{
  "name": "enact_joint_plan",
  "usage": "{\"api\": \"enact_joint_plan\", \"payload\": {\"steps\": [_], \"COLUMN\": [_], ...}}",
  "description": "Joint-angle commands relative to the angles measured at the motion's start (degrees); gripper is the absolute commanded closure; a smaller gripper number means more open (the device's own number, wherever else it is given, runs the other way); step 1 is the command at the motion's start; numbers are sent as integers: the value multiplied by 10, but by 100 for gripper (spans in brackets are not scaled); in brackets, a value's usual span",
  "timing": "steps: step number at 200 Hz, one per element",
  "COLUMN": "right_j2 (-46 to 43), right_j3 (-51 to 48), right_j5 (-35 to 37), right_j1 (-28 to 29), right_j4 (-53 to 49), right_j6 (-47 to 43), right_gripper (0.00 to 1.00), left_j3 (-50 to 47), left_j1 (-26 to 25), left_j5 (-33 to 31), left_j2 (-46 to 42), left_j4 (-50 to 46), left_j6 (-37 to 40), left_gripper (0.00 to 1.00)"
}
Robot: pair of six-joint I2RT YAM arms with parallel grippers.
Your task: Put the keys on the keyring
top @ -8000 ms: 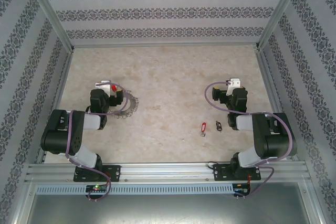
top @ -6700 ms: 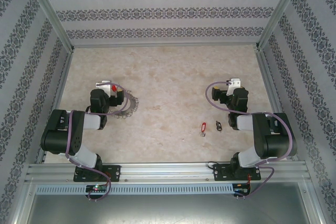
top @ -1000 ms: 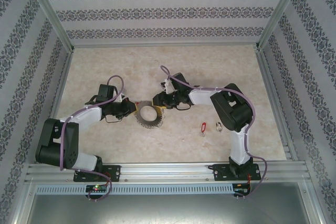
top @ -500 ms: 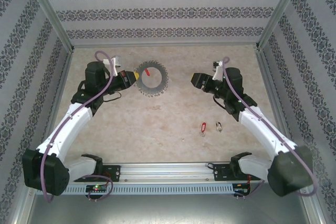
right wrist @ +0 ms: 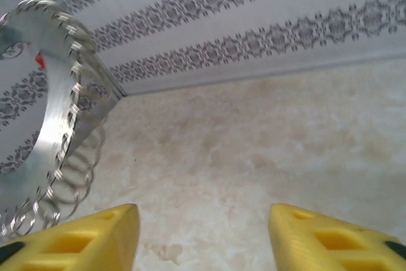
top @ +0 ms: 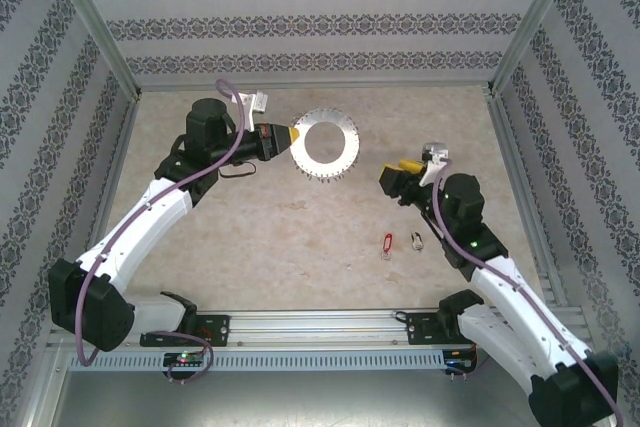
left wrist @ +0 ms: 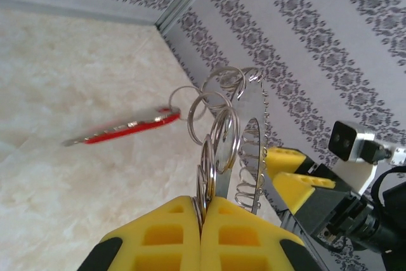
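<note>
left gripper (top: 291,137) is clamped on the keyring (top: 349,145) rim, which juts past its tips – one red key (left wrist: 127,128) hangs there. right gripper (top: 398,177) is apart, empty, with loose keys (top: 386,245) just behind it. risk – the thin rim grip could let the keyring swivel under a push.
</note>
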Motion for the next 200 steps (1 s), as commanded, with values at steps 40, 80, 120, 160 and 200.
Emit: {"api": "enact_joint_plan", "payload": {"steps": [40,80,120,160,200], "right_j2": [-80,-66,-12,26,47], "right_j3": [-60,-55,-44,-36,-24], "right_j5": [-17,41,102,104,102], "right_j1": [104,203,280,298,298], "right_j4": [65,103,176,251,272], "right_j6": [-336,-457,-530,-523,-503], "right_gripper": [73,82,83,81,81], "left_j3": [4,-12,-27,-30,-35], "left_j1": [-4,-6,-7,-9,-12], "left_j5": [45,49,36,30,5], "left_j2": [-35,-69,-88,-99,-101], "left_j4": [123,132,128,125,114], "left_j6": [1,4,13,17,5], "left_gripper": [100,100,100,100,100]}}
